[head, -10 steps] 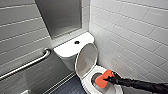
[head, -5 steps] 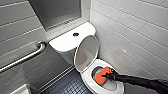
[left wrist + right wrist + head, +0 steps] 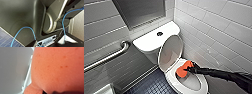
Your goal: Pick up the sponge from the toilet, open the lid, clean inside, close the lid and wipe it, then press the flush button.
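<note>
White tiled walls point(image 3: 214, 27) close in a small bathroom with a dark blue tiled floor point(image 3: 149, 86). On the far wall a grey panel point(image 3: 144, 11) sits in a recess above the toilet point(image 3: 150, 43), which stands in the corner against the right wall. On the left wall a metal grab bar point(image 3: 109, 57) runs at a slant, its far end bent into the tiles.

On the flat top of the toilet's tank lies a dark round flush button point(image 3: 159, 33). The lid point(image 3: 170, 52) is raised and stands upright at the far side of the bowl, its inner face turned towards the robot. The white seat point(image 3: 205, 86) is down and rings the open bowl.

From the right the black right arm point(image 3: 224, 73) reaches low across the bowl. The right fingers point(image 3: 192, 67) are closed on the sponge point(image 3: 183, 69) and grip it at its right end. The orange sponge hangs at the far left part of the bowl's opening, just below the foot of the raised lid and beside the seat's inner edge. I cannot tell whether it touches the porcelain.

Seen from the right wrist, the sponge point(image 3: 56, 68) is very close, its pitted orange surface next to a smooth white surface point(image 3: 12, 69) of the toilet.

Seen from the left wrist, the robot's own dark body is crossed by a thin blue cable point(image 3: 64, 21), with a corner of the blue floor point(image 3: 5, 40) beside it.
</note>
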### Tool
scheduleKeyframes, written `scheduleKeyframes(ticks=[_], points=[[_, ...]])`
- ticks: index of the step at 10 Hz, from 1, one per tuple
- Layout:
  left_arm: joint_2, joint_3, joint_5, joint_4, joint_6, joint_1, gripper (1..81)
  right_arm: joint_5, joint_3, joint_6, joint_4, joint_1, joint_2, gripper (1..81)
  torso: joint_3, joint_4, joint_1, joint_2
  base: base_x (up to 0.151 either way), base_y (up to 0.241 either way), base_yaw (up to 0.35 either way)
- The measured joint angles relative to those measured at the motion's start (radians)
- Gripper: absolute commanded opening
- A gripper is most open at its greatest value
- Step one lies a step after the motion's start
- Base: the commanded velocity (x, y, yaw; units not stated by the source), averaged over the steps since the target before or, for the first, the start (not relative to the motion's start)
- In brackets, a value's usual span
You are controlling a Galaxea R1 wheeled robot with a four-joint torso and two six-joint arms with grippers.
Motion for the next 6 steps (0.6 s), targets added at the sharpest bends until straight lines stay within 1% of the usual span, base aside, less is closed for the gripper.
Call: scheduleKeyframes(ticks=[1, 3, 6], points=[[0.008, -0.017, -0.008, 0.0, 0.0, 0.001, 81.1, -0.007, -0.011, 0.0, -0.001, 0.0, 0.015, 1.0, 0.0, 0.0, 0.0, 0.0, 0.0, 0.0, 0.0], [0.013, -0.047, -0.062, 0.0, 0.0, 0.001, 81.1, -0.007, -0.077, 0.0, -0.001, 0.001, 0.041, 1.0, 0.0, 0.0, 0.0, 0.0, 0.0, 0.0, 0.0], [0.016, -0.063, -0.074, -0.001, 0.0, -0.002, 81.1, -0.017, -0.212, 0.0, 0.011, 0.003, 0.107, 1.0, 0.0, 0.0, 0.0, 0.0, 0.0, 0.0, 0.0]])
